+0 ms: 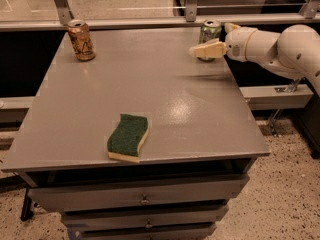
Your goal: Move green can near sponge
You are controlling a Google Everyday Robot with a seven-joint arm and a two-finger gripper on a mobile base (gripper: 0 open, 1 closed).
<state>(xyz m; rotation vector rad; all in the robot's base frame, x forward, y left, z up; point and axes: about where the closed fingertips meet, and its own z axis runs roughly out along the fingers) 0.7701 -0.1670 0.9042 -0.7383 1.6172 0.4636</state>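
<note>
Camera view. A small green-and-silver aluminium can (210, 30) stands upright at the far right edge of the grey flat-topped bench (200, 109). The flat, wavy-edged sponge with dark green top and pale yellow base (128, 135) lies well apart from it, near the front edge. An orange-brown can (81, 40) stands at the far left corner.

The cream two-finger pincer (211, 40) reaches in level from the right on its white arm (280, 46), probably so as to grasp the can by its sides. It is spread: one finger crosses in front of the can and the other tip shows behind, so the can sits between them. Contact cannot be judged.
</note>
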